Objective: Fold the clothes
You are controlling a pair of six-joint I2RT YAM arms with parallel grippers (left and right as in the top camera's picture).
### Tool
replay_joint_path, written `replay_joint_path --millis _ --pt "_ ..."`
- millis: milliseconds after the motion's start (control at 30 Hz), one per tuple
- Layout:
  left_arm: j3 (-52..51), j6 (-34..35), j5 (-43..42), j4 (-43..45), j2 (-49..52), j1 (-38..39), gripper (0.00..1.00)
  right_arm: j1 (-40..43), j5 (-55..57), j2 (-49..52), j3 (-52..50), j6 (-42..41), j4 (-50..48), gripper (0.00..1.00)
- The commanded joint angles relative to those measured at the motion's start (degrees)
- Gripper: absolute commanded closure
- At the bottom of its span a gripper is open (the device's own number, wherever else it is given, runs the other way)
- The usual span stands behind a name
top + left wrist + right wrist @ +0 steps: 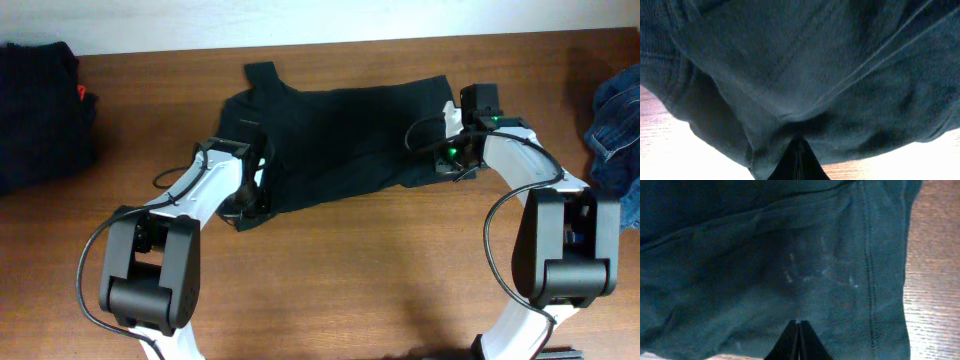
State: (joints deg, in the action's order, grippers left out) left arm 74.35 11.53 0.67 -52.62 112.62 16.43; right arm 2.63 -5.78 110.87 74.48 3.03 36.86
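black shirt (340, 130) lies spread across the middle of the table (380, 280), left gripper (799, 150) clamped on its near-left edge, right gripper (798, 330) pinched shut on its right hem, likely gripping opposite ends to lift and fold the cloth over

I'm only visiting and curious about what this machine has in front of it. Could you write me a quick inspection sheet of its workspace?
Surface: brown wooden table.
Job's things: black T-shirt lying crumpled mid-table, not yet folded; dark clothes pile at the table's left edge; blue denim garment at its right edge.
Clutter: nothing seen.
Grippers: left gripper and right gripper are both shut, each pinching the T-shirt's cloth at opposite sides.
Cables: black cables loop along both arms.
Surroundings: pale wall behind the table.
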Motion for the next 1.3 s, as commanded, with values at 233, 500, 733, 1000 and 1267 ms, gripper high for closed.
replay_joint_path --millis 233,500,733,1000,1267 --pt "-2.14 0.9 0.66 1.9 -0.07 -0.09 0.98 0.02 2.01 2.67 0.79 0.2 0.0 0.96" --pt "-4.15 0.87 0.7 1.31 -0.07 -0.09 0.98 0.02 2.01 2.78 0.79 0.11 3.82 0.96" --pt "-4.15 0.87 3.13 1.6 -0.02 -0.09 0.98 0.02 2.03 2.78 0.7 -0.07 5.64 0.96" --pt "-4.13 1.29 3.04 2.23 -0.04 -0.09 1.0 0.02 2.01 2.75 0.66 -0.04 5.29 0.96" --pt "3.91 1.27 0.63 -4.7 -3.13 -0.09 1.0 0.04 1.09 2.73 3.91 -0.07 4.96 0.96"
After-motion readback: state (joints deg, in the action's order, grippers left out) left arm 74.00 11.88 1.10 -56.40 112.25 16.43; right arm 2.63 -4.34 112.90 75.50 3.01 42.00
